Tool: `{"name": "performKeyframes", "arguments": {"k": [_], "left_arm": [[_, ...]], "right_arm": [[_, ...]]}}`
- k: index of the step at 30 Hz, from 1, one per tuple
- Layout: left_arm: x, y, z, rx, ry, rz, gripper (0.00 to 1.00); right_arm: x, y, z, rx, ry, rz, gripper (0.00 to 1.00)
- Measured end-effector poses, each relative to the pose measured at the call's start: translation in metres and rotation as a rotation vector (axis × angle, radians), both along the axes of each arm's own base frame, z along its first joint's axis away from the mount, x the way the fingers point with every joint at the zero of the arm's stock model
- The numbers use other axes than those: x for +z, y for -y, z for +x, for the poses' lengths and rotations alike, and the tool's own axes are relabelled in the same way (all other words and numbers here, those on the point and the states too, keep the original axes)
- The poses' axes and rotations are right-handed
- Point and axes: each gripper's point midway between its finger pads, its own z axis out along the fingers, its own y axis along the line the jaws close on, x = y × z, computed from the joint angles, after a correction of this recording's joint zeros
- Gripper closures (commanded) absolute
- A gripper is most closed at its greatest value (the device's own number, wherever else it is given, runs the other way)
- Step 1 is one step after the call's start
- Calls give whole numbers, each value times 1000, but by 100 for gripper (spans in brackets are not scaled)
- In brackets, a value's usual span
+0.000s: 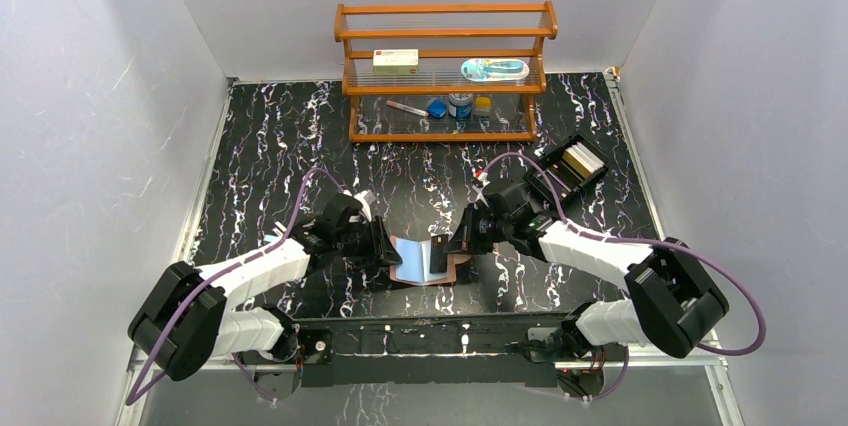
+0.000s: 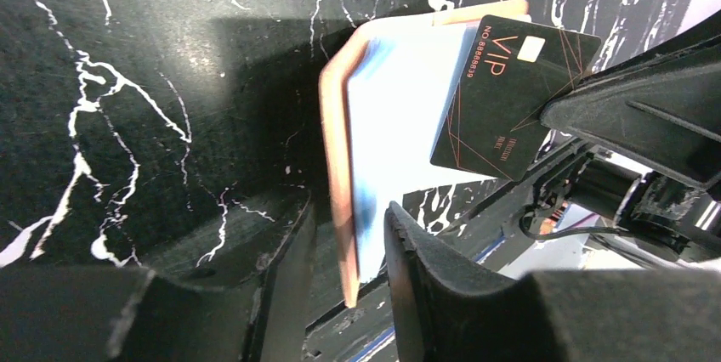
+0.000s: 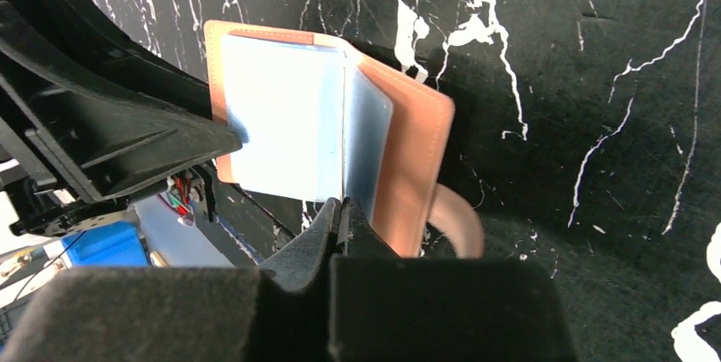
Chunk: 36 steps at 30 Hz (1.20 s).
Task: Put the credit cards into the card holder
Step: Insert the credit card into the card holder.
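Note:
The tan-pink card holder [image 1: 425, 258] is open near the front middle of the table, with its bluish clear sleeves [image 3: 281, 115] showing. My left gripper [image 1: 385, 246] is partly open around its left cover [image 2: 336, 149], one finger on each side [image 2: 349, 243]. My right gripper [image 1: 462, 239] is shut [image 3: 343, 209] on a black credit card with orange "VIP" print [image 2: 502, 98]. It holds the card by the middle of its long edge against the sleeves. In the right wrist view the card shows only edge-on between two sleeves. More whitish and orange-yellow cards [image 1: 580, 159] lie in a tray.
A black compartment tray [image 1: 560, 178] sits tilted at the right rear. A wooden rack [image 1: 445, 71] at the back holds a white box with a red label [image 1: 395, 59] and small items. White walls enclose the marbled black table [image 1: 270, 146].

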Motion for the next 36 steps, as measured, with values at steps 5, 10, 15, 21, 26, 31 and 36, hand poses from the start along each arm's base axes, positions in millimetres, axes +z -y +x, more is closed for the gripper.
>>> {"name": "performKeyframes", "arguments": {"k": [5, 10, 15, 21, 26, 31, 36], "left_arm": [[-4, -5, -2, -5, -1, 25, 67], [-6, -6, -4, -9, -2, 30, 69], [-8, -10, -9, -4, -1, 29, 80], [-12, -13, -12, 2, -9, 35, 69], [-5, -13, -11, 9, 13, 23, 89], [-5, -15, -13, 17, 19, 10, 100], [-13, -16, -14, 19, 0, 24, 100]], "right_arm": [[-12, 1, -3, 6, -13, -5, 100], [-17, 1, -2, 11, -16, -11, 100], [-24, 5, 1, 15, -9, -32, 100], [-26, 8, 2, 26, 2, -42, 100], [-28, 10, 3, 20, 0, -43, 100], [-29, 11, 1, 19, -6, -42, 100], [-24, 6, 0, 40, -2, -5, 100]]}}
